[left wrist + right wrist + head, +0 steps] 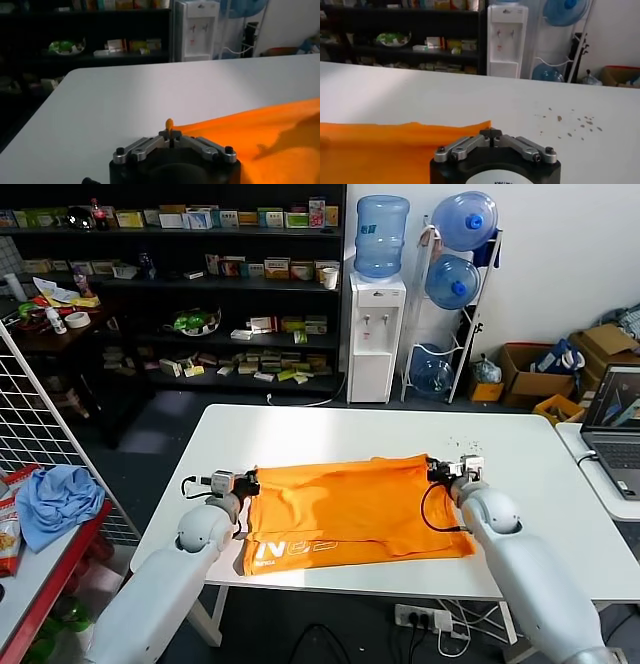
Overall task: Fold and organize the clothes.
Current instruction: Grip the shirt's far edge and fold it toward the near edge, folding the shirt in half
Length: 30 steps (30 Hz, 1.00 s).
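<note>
The clothes are one orange T-shirt [350, 509] lying partly folded on the white table [330, 429], with white lettering near its front left corner. My left gripper [245, 482] sits at the shirt's far left corner. In the left wrist view this gripper [170, 134] is shut, and a nub of the orange T-shirt [260, 135] pokes up between its fingertips. My right gripper [437, 469] sits at the far right corner. The right wrist view shows it [491, 134] shut where the corner of the T-shirt [395, 145] meets its fingertips.
A laptop [615, 424] stands on a side table at the right. A light blue cloth [60, 499] lies on a red table at the left, beside a wire rack. Shelves, a water dispenser [376, 334] and boxes stand beyond the table. Small specks [570, 127] dot the tabletop.
</note>
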{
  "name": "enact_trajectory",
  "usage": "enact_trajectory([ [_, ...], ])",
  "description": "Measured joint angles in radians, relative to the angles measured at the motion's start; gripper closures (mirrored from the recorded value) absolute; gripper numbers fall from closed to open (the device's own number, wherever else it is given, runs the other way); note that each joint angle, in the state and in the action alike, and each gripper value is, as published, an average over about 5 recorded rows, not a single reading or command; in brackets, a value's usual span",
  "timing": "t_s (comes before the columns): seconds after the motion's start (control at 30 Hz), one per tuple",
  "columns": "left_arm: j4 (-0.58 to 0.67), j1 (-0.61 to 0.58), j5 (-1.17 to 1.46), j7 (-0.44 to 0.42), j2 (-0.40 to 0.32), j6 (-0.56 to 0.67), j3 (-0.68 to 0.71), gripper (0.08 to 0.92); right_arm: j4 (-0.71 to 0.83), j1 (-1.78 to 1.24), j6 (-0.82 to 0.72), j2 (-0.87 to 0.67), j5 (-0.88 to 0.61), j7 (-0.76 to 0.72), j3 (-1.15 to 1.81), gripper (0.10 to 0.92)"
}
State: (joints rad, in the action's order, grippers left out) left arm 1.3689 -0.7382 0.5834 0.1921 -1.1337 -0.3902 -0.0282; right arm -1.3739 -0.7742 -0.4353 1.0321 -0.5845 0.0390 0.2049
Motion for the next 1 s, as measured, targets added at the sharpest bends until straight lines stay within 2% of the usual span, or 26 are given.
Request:
enact_trajectory([
  [0.33, 0.265, -0.195, -0.007, 0.034, 0.076, -0.006, -0.031, 0.904, -0.306, -0.295, -0.036, -0.09, 0.009, 0.059, 0.113, 0.902],
  [0.67, 0.401, -0.386, -0.041, 0.05, 0.089, 0.001, -0.042, 0.898, -0.432, -0.496, -0.059, -0.106, 0.047, 0.067, 0.181, 0.896],
  [0.77, 0.427, -0.421, -0.056, 0.055, 0.088, 0.009, -0.048, 0.846, -0.454, -0.522, -0.059, -0.107, 0.052, 0.07, 0.191, 0.845],
  [1.0, 0.457, -0.458, -0.067, 0.069, 0.089, 0.022, -0.068, 0.648, -0.498, -0.56, -0.059, -0.11, 0.057, 0.078, 0.199, 0.646],
])
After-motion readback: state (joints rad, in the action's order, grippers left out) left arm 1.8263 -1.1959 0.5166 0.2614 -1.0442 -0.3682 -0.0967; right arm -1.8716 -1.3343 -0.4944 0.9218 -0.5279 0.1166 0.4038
